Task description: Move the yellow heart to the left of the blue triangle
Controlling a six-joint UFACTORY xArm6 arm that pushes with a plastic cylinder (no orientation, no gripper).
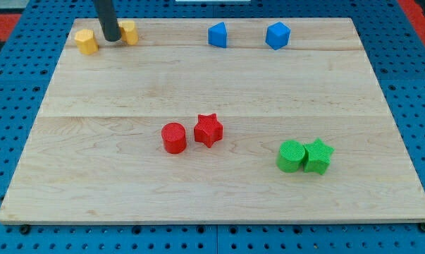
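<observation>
While jawless, end effector tip (111, 39) sits btwn two yellow blocks (86, 41) (129, 32), gripping nothing.

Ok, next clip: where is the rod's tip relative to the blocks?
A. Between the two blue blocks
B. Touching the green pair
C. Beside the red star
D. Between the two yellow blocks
D: my tip sits at the view's top left, between the yellow block on its left and the other yellow block on its right, far from the blue, red and green ones.
</observation>
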